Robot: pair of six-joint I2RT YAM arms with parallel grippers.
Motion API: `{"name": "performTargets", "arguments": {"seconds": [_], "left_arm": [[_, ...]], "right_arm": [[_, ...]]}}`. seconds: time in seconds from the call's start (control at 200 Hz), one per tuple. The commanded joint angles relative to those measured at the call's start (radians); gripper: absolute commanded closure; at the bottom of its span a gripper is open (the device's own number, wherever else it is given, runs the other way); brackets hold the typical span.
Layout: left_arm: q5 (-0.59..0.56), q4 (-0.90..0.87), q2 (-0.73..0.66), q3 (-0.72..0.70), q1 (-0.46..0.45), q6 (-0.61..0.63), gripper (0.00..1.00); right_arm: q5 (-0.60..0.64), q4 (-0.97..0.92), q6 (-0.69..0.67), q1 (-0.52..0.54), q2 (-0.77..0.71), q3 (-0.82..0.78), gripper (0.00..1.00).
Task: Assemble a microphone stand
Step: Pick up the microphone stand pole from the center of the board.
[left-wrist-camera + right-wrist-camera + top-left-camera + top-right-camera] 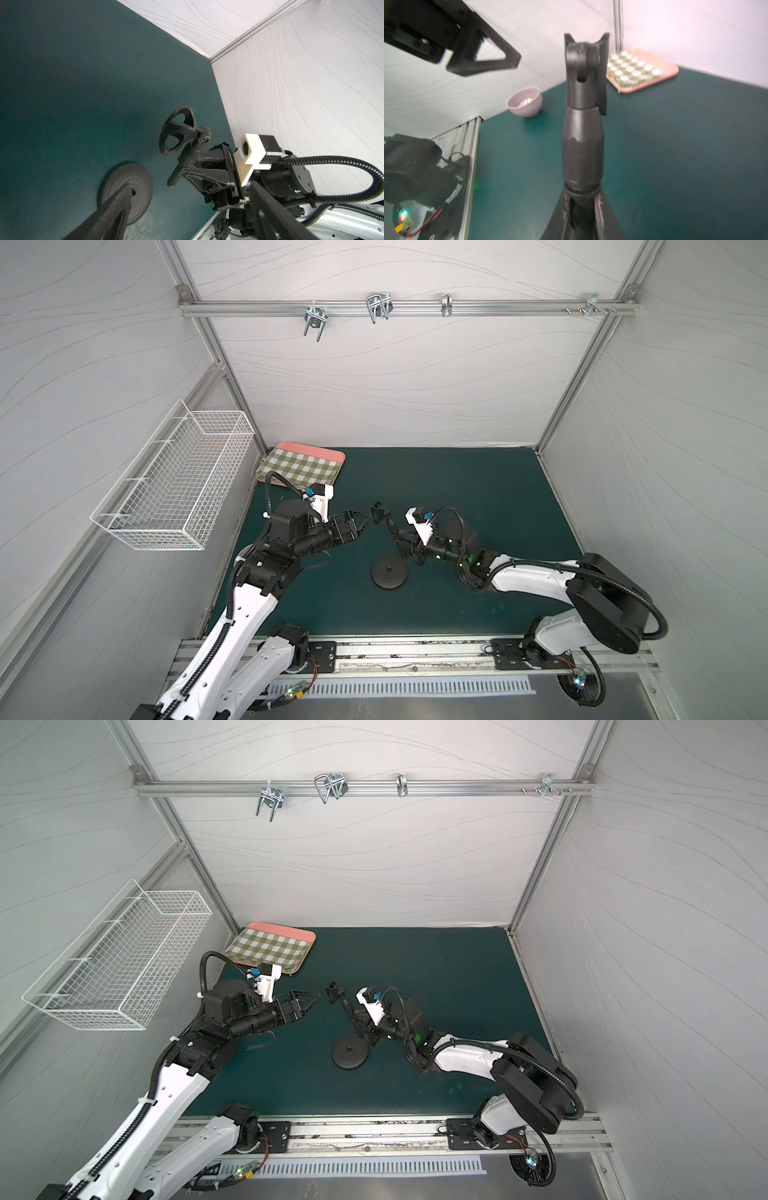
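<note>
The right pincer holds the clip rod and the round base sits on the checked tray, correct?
No: the round base lies on the green mat, apart from the checked tray, in both top views; the right pincer does hold the clip rod.

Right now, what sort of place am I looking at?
Probably a robot lab test cell: white panel walls on aluminium framing, a left arm and right arm mounted on a rail, over a green mat.

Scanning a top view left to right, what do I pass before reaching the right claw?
White wire basket → green-checked pink-rimmed tray → left claw, open → black rod with U-shaped clip → right claw gripping it. Round black base omitted: overlaps the rod's span.
</note>
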Motion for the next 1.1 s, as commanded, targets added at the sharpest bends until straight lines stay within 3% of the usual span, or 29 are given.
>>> {"name": "performTargets", "arguments": {"seconds": [0.0,0.215,0.5,0.81,1.096], "left_arm": [[-0.005,-0.062,-0.015,0.055,-0.022,-0.017,0.14],[-0.166,-0.223,-0.026,0.121,-0.097,-0.094,0.17],[-0.407,-0.266,-0.011,0.13,-0.302,-0.2,0.22],[-0.537,-0.283,0.069,0.159,-0.336,-0.355,0.35],[-0.575,-0.301,0.142,0.217,-0.367,-0.392,0.43]], "right_arm": [[-0.017,0.264,-0.051,0.023,0.062,-0.029,0.91],[0.035,0.602,-0.147,0.081,0.256,-0.076,0.91],[0.062,0.6,-0.222,0.151,0.313,-0.046,0.91],[0.098,0.599,-0.282,0.151,0.305,-0.078,0.9],[0.163,0.6,-0.376,0.163,0.313,-0.07,0.9]]}}
